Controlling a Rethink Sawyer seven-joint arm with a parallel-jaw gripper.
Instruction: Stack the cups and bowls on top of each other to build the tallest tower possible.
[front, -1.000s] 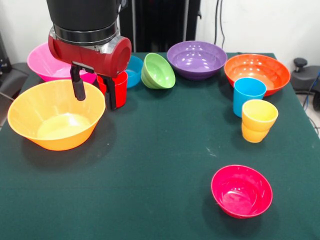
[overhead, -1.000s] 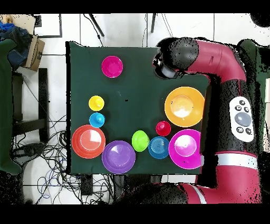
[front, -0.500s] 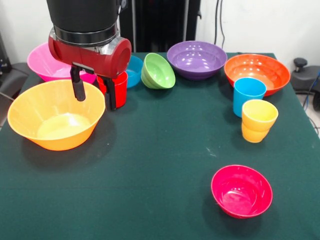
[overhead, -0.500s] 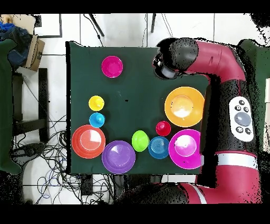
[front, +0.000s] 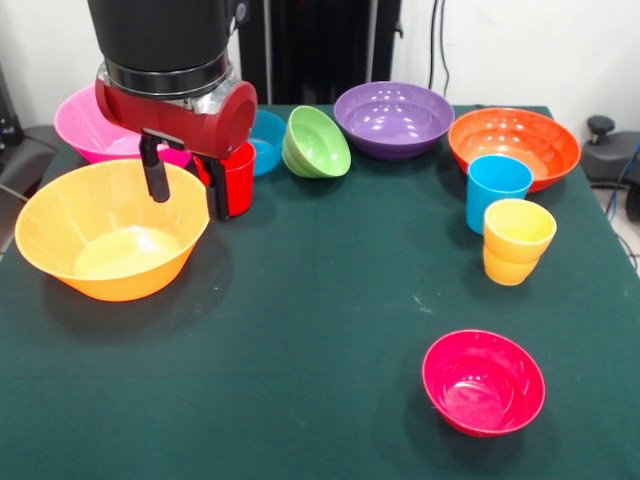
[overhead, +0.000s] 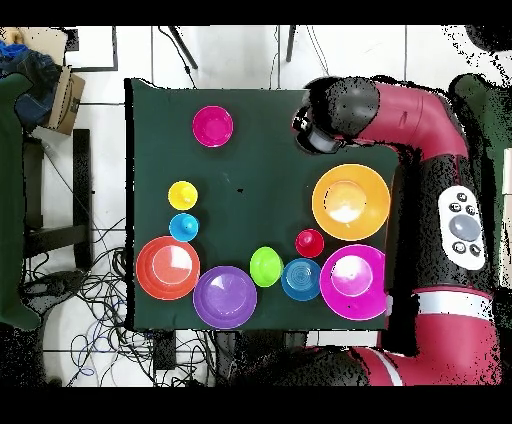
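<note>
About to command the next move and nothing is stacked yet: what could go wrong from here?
1. The gripper hangs open, holding nothing, above the table just in front of the yellow-orange bowl's near rim; coming straight down, one of its fingers could strike the rim and tip the bowl.
2. The red cup stands close to the blue bowl and pink bowl; reaching for it may knock them.
3. The green bowl sits tilted, so it may roll if nudged.

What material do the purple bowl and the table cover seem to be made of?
The purple bowl looks like glossy plastic: bright highlights show inside it. The table cover looks like matte dark green cloth, perhaps felt: it shows no shine.
</note>
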